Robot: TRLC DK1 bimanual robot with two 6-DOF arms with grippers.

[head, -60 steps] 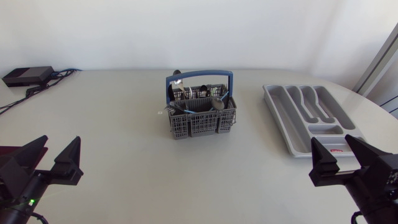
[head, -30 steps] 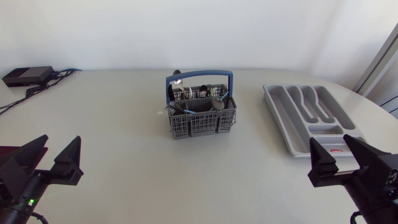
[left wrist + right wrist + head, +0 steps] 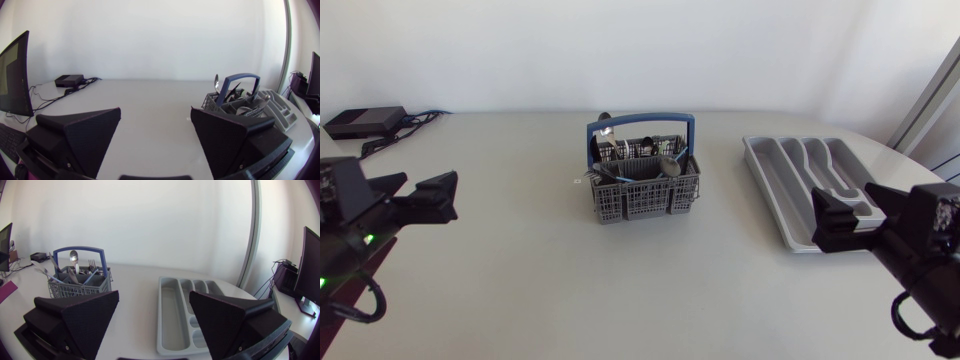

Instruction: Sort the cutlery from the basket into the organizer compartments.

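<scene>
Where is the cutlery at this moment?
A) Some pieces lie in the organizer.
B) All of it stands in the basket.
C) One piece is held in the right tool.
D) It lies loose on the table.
B: the cutlery stands in the basket, the organizer shows bare compartments, and the left tool and right tool are open with nothing between their fingers.

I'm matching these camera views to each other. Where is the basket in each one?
Head view: basket mid-table, left of the organizer.
Left wrist view: basket ahead of the left gripper, organizer just beyond it.
Right wrist view: basket ahead of the right gripper, beside the organizer.
Shared landmark: the organizer.
</scene>
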